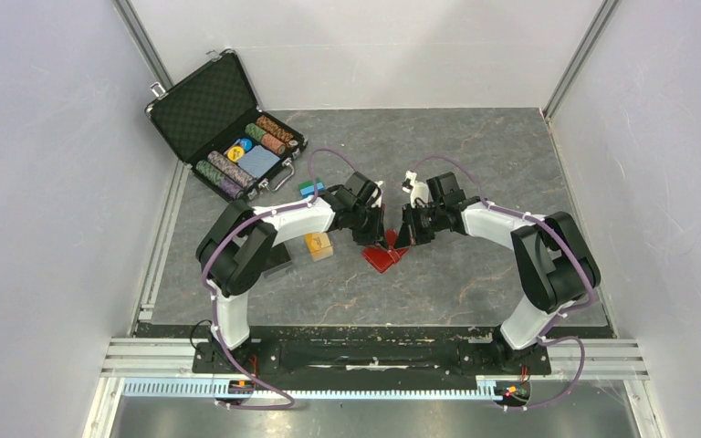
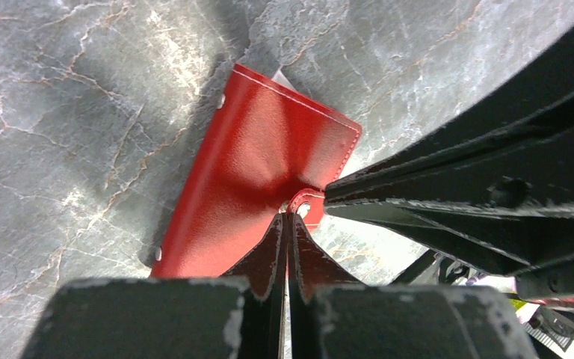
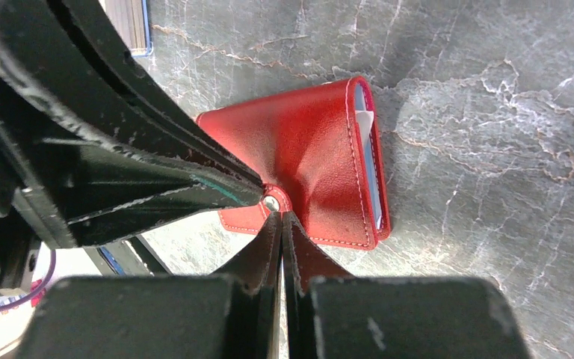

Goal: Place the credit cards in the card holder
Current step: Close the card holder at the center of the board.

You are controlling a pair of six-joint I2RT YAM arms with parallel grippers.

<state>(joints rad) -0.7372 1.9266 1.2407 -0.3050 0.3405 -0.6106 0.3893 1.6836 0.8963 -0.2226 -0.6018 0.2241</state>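
The red card holder [image 1: 383, 259] lies folded on the grey stone table, between the two arms. Its leather side [image 2: 261, 172] faces up and its snap clasp tab [image 3: 270, 202] sticks out toward the grippers. A pale grey-blue credit card edge [image 3: 372, 176] shows inside the folded holder. An orange-gold block [image 1: 318, 245] lies on the table to the left of the holder. My left gripper [image 2: 290, 217] is shut, its tips touching the clasp tab [image 2: 303, 203]. My right gripper [image 3: 280, 215] is also shut, with its tips against the same tab from the other side. Nothing shows between either pair of jaws.
An open black chip case [image 1: 228, 128] with striped chips stands at the back left. A small blue-green object [image 1: 311, 188] lies near the case, and a dark flat object [image 1: 276, 260] sits under the left arm. White walls stand on both sides.
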